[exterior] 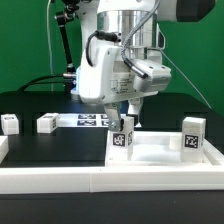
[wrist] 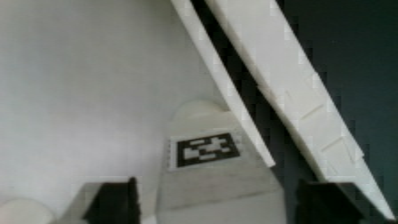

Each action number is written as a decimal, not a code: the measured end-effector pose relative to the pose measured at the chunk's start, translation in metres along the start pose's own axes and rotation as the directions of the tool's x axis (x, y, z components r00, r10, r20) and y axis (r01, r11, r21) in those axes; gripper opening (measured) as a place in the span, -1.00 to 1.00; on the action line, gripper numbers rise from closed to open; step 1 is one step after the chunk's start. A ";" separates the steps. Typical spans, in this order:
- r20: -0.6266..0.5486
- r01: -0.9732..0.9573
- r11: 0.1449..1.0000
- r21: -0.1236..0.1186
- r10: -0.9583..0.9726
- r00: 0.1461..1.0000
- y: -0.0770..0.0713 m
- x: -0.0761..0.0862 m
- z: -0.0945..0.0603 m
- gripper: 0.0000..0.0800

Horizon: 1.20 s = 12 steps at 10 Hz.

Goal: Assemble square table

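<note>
We are seeing the leg (exterior: 122,138) standing upright, long axis running along the pincer's (exterior: 125,115) fingers | leg sitting between its fingertips, on the tabletop (exterior: 160,158) beneath | pincer standing spread, pinching nothing.

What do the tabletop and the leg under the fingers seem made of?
Tabletop: probably matte white plastic, uniform colour, raised rim. Leg: seemingly the same matte white plastic, smooth faces; its black-and-white tag looks like a printed sticker.

White leg (exterior: 193,123), black-and-white tag (exterior: 192,142), black table (exterior: 55,146)
</note>
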<state>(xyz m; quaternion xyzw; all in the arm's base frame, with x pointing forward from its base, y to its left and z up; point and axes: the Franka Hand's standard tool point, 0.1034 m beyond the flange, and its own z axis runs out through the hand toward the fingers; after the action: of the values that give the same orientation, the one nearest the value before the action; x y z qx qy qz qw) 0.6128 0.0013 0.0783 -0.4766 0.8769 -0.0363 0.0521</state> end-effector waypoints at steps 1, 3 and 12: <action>0.008 0.040 0.999 -0.003 -0.040 0.999 0.001 -0.005 -0.005 0.55; 0.031 0.084 0.996 0.010 -0.084 0.996 0.004 -0.017 -0.018 0.60; 0.045 0.378 0.926 0.017 -0.378 0.925 0.022 -0.029 -0.023 0.62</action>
<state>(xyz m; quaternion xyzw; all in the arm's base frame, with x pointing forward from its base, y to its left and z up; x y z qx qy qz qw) 0.6070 0.0381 0.1003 -0.6371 0.7669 -0.0380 0.0669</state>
